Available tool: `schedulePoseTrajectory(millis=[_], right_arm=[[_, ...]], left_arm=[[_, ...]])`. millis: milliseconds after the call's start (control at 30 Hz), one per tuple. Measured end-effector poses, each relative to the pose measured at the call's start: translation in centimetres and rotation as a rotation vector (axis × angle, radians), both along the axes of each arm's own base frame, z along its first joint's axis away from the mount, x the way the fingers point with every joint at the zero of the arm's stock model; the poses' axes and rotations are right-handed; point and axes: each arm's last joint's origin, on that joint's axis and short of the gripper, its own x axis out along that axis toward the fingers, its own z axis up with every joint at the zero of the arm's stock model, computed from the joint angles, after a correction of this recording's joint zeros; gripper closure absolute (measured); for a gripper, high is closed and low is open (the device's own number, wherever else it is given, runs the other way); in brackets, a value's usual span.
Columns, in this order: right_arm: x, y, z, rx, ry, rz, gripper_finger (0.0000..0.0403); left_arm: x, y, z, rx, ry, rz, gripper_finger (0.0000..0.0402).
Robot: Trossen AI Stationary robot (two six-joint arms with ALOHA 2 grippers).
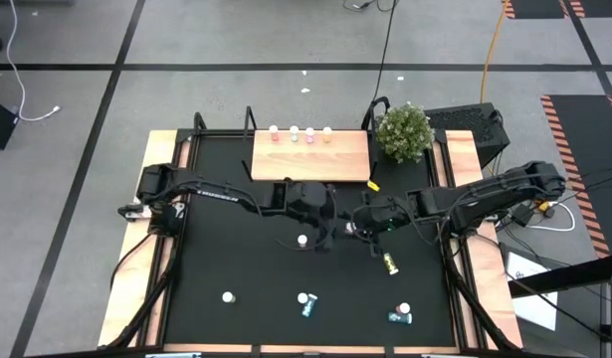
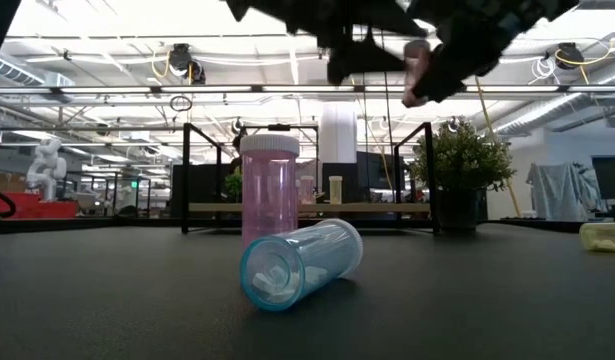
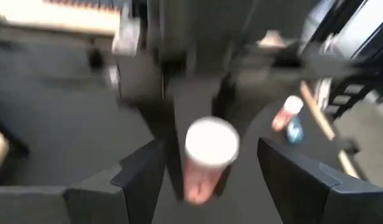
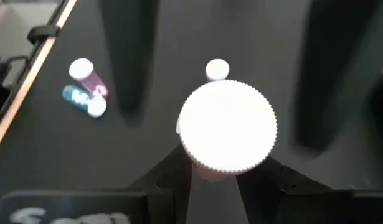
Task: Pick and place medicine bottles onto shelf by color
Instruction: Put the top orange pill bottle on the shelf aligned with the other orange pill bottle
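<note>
My right gripper [image 4: 221,179] is shut on a pink medicine bottle [image 4: 228,134] with a white cap, held high over the middle of the table [image 2: 415,72]. My left gripper [image 3: 207,154] is open; its fingers flank that bottle [image 3: 207,158] without touching it. A second pink bottle [image 1: 303,241] stands upright on the black mat below them. The shelf [image 1: 310,157] lies at the far side with several bottles [image 1: 294,133] standing along its far edge. My right gripper pinches the pink bottle's body just under the cap [image 4: 200,173] between its two fingers. The broad white cap hides most of the contact. The fingers slant down from the table's right side. The bottle is lifted clear, cap toward the wrist.
Loose bottles lie on the mat: a yellow one [image 1: 389,264], a teal one [image 1: 306,304], a white-capped one [image 1: 227,296], and a pink and teal pair [image 1: 400,316] by the near right edge. A potted plant [image 1: 404,131] stands right of the shelf.
</note>
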Motion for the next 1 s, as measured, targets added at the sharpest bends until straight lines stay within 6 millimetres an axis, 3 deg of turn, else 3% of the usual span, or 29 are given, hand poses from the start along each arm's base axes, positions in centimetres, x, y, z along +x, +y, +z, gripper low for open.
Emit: schedulePoseTrajectory(millis=[500,800,1000], right_arm=[[0.5,-0.2,0.3,0.055,-0.029,-0.030,0.0298],[0.5,-0.2,0.3,0.059,-0.032,-0.060,0.0298],[0.5,-0.3,0.3,0.065,-0.031,-0.091,0.0290]], left_arm=[[0.0,-0.1,0.2,-0.065,0.008,0.037,0.0156],[0.1,0.3,0.2,-0.059,-0.001,0.045,0.0244],[0.1,0.8,0.2,-0.061,-0.001,0.055,0.0279]])
